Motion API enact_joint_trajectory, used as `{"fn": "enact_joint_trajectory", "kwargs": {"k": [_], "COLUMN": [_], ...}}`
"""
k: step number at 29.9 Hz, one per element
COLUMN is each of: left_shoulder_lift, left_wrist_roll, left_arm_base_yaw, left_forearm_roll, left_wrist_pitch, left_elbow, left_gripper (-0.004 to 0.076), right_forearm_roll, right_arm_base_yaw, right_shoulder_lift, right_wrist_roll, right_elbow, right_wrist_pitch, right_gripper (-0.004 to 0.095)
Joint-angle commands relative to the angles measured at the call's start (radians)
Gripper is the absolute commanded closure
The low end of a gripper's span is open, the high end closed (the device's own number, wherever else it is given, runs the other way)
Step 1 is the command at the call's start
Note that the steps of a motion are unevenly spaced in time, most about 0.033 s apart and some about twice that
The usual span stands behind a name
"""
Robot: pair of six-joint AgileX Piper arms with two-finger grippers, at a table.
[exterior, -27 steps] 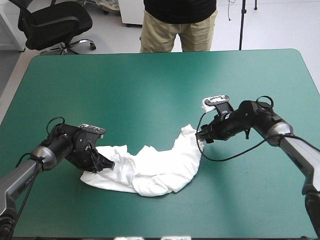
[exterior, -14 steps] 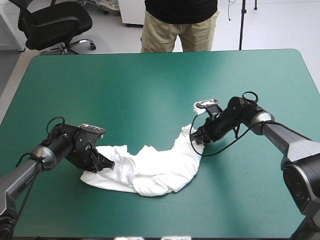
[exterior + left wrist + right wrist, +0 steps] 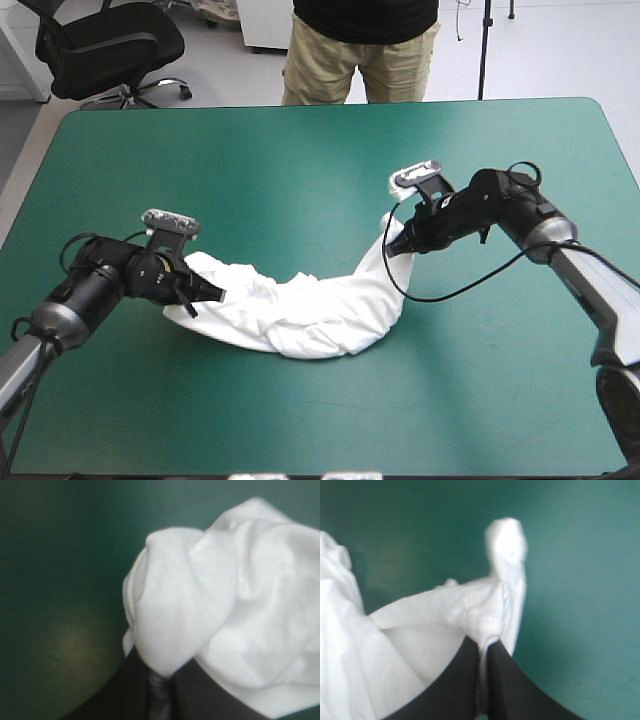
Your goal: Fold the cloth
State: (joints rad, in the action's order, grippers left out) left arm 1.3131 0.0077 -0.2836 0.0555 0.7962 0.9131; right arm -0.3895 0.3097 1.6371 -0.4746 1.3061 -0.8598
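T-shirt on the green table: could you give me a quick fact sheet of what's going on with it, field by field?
cloth: white T-shirt, crumpled, strung in a sagging band between the two grippers
left gripper: shut on the T-shirt's left end, low over the table
right gripper: shut on its right end, which is pulled up a little
surface: teal-green table
folded: not yet
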Motion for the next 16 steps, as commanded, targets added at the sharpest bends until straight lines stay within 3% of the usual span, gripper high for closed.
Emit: {"fn": "enact_joint_trajectory", "kwargs": {"k": [1, 7, 16], "left_shoulder_lift": [-0.105, -0.196, -0.215], "left_wrist_roll": [-0.008, 0.036, 0.192], "left_arm_base_yaw": [0.003, 0.003, 0.003], "left_forearm_roll": [0.016, 0.023, 0.016], "left_wrist_pitch": [-0.015, -0.005, 0.025], "left_elbow": [0.135, 0.404, 0.837], "left_gripper": [0.0741, 0.0741, 0.0741], "right_forearm_roll": [0.023, 0.095, 0.097], "right_arm_base_yaw": [-0.006, -0.006, -0.006], "right_shoulder_lift": [-0.159, -0.288, -0.395], "right_wrist_roll": [0.005, 0.025, 0.023], "right_elbow": [0.126, 0.330, 0.644], "right_wrist_pitch": [-0.025, -0.061, -0.099], "right_gripper": [0.0924, 0.0925, 0.0925]}}
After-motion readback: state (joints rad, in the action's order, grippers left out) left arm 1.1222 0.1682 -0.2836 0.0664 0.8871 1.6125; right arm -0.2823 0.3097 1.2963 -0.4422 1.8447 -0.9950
